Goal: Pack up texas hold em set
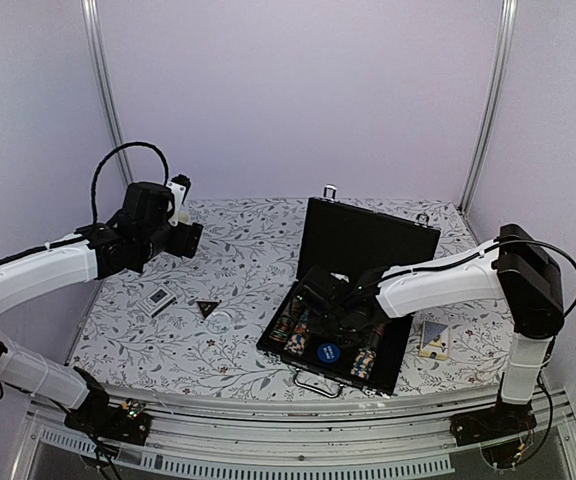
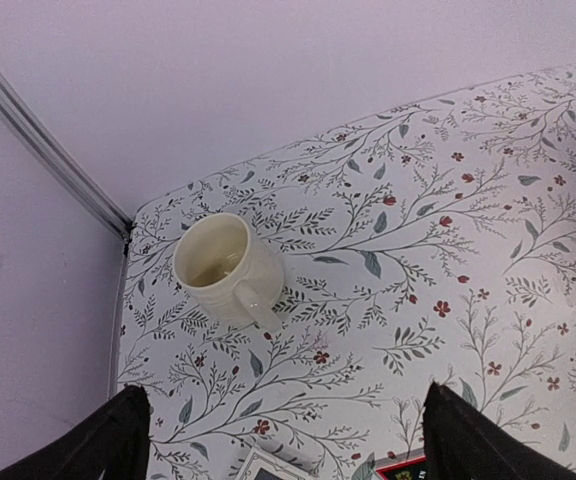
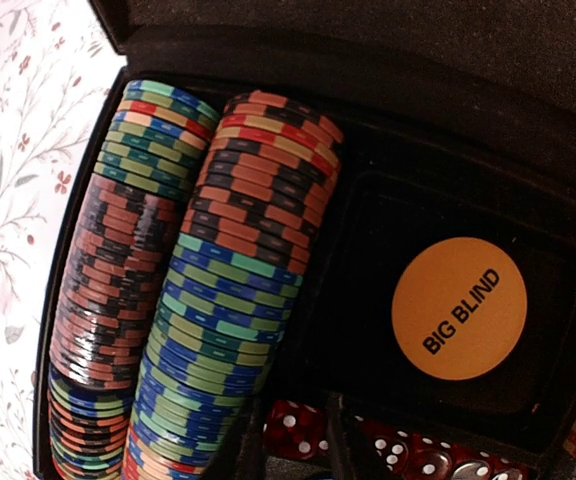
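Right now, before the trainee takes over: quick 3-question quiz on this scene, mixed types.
1. True or false: the black triangle already lies inside the briefcase.
2. The orange disc in the case reads: A) SMALL BLIND B) BIG BLIND C) DEALER
3. Short answer: which vessel stands in the left wrist view?

Key
1. False; it lies outside the case, to its left.
2. B
3. The cream mug.
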{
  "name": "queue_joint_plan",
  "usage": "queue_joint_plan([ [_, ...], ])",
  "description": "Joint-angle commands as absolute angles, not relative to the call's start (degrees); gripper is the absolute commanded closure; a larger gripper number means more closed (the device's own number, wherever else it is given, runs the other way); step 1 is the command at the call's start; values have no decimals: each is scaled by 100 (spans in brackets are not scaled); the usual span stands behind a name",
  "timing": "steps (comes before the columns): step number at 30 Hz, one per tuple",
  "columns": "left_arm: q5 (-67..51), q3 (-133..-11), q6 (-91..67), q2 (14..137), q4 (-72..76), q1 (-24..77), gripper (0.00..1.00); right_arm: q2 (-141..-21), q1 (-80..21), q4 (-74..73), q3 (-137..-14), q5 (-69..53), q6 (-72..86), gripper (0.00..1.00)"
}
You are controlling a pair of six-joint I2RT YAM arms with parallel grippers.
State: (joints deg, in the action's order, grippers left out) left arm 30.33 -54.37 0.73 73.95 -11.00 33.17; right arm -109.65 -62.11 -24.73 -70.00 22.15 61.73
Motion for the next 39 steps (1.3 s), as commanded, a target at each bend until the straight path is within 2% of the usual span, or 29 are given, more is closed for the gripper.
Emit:
queue_joint_plan([
  [1, 3076, -5502, 131, 7374, -1072, 3410, 5, -11002, -6187, -2382, -6996, 2224, 6109, 72],
  [10, 3071, -5504, 131, 7374, -1072, 3410, 5, -10867, -6183, -2373, -6979, 2276, 6064, 67],
  [21, 3052, -5503, 116, 7382, -1072, 3419, 5, -10488, -6185, -2347, -6979, 2396, 5911, 70],
  [31, 3165, -5519, 82, 7313, -1086, 3448, 6, -9906, -6186, -2245, -6462, 2570, 5755, 73],
  [35, 3163, -5335, 173, 7018, -851, 3529, 6, -9142, -6187, -2282, -5791, 2891, 5499, 69],
  [39, 3287, -5281, 276, 6949, -788, 3560, 5, -8049, -6159, -2511, -4970, 3197, 5376, 55],
])
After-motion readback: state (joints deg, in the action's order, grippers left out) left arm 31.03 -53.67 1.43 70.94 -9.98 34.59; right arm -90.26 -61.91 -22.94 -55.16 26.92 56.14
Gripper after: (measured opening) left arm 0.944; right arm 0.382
